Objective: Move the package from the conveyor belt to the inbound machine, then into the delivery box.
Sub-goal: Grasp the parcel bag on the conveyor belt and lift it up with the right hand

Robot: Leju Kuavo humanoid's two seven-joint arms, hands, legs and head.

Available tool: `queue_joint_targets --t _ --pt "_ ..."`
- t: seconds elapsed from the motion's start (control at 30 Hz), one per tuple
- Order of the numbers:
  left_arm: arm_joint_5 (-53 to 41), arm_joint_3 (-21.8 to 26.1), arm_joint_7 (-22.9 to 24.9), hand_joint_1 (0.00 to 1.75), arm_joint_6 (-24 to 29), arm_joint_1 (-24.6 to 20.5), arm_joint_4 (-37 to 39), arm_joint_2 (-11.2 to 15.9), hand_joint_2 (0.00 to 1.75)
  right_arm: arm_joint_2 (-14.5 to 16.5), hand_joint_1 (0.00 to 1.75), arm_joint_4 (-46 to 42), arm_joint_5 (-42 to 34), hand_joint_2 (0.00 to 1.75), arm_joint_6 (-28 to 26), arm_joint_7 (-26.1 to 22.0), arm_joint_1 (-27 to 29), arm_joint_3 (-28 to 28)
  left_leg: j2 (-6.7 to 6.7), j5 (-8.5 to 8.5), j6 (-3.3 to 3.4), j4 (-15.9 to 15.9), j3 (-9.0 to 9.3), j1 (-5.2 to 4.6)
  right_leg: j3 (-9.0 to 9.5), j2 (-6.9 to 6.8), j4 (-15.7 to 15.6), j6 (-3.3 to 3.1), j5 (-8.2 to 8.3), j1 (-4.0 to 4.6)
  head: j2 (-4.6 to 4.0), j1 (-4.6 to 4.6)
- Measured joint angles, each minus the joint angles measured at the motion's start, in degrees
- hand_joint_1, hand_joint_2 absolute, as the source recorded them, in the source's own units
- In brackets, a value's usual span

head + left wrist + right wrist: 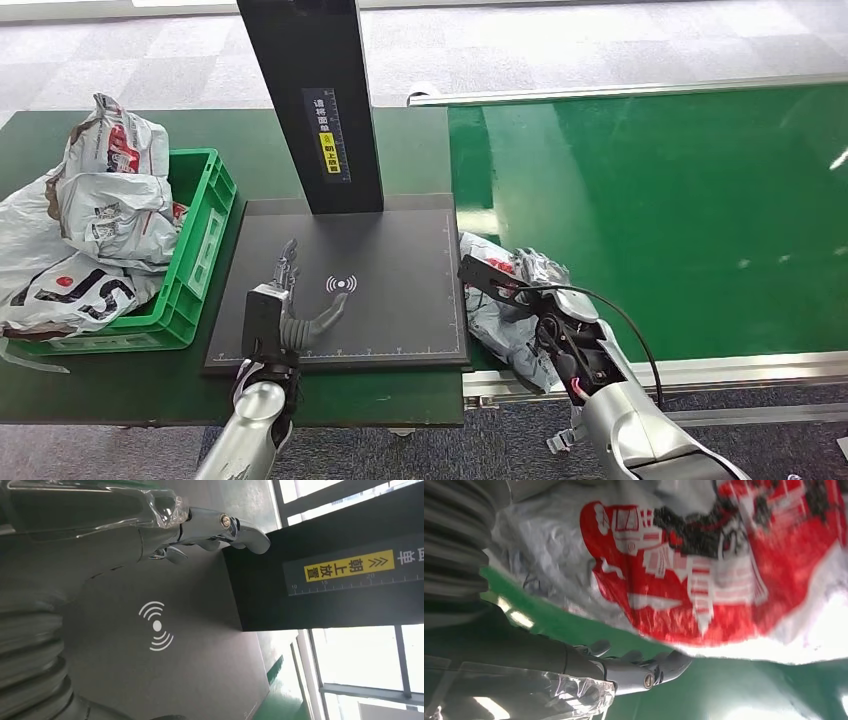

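I am working on the first part of the job: getting the package [510, 305] off the conveyor belt [680, 210]. The package is a soft, crinkly grey bag with red print. It lies on the near corner of the green belt, right beside the black scanner plate [400, 250] of the inbound machine.

My right hand [520, 300] is down at the package. In the right wrist view the bag is very close, with the thumb and fingers [659, 667] just beside it over the green belt. They look partly apart, with the bag not yet between them. I cannot tell if they touch it, so I do not think I am holding it yet.

My left hand [300, 310] rests low over the plate, near the white wave mark [341, 284]. Its fingers are spread and it holds nothing. I think it waits there so it can help when the bag comes across.

The black post [315, 100] stands at the back of the plate so it can read the bag from above. The green delivery box [200, 250] sits just left of the plate, so the last move is short. It is already piled high with other bags [90, 220], and some hang over the side. A new one may slide off.
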Motion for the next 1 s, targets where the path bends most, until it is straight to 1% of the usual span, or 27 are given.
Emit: queue_joint_targets --t 0.2,0.37,0.5,0.63,0.73,1.0 --pt "-0.04 0.08 0.02 0.00 -0.59 -2.99 3.13 -0.82 1.75 0.15 0.00 2.53 0.16 1.75 6.26 -4.42 -0.52 -0.90 0.01 0.00 0.00 0.00 0.02 0.00 0.04 0.00 0.00 0.00 0.01 0.00 0.00 0.00" --pt "-0.22 0.10 0.35 0.00 -0.83 -4.32 4.41 -1.15 1.75 0.50 0.00 4.37 -0.25 1.75 8.30 -5.76 -1.58 -1.22 0.03 0.00 0.00 0.00 0.05 0.00 0.06 0.00 0.00 0.00 0.01 0.00 -0.01 0.01" --pt "-0.29 0.10 0.40 0.00 -0.91 -4.41 4.50 -1.15 1.75 0.56 0.00 4.59 -0.29 1.75 8.56 -5.83 -1.73 -1.27 0.03 0.00 0.00 0.00 0.05 0.00 0.06 0.00 0.00 0.00 0.01 0.00 -0.01 0.02" --pt "-0.64 0.14 1.10 0.00 -1.57 -5.05 5.39 -1.32 1.75 1.07 1.75 6.77 -1.39 1.75 13.33 -7.20 -3.79 -1.42 0.05 0.00 0.00 0.00 0.13 0.00 0.11 0.01 0.00 0.00 0.01 0.00 0.00 0.00" --pt "-0.68 0.15 1.20 0.00 -1.59 -5.13 5.53 -1.45 1.75 1.16 1.75 7.36 -1.83 1.75 14.15 -7.85 -4.78 -1.49 0.07 0.00 0.00 0.00 0.21 0.00 0.20 0.02 0.00 0.00 0.01 0.00 -0.01 -0.01" --pt "-0.63 0.38 1.48 0.00 -1.58 -4.32 5.05 -1.44 1.75 1.26 1.75 7.59 -2.05 1.75 13.66 -8.09 -6.10 -1.37 0.04 0.00 0.00 0.00 0.28 0.01 0.29 0.01 0.00 0.00 0.00 0.01 -0.01 -0.01"
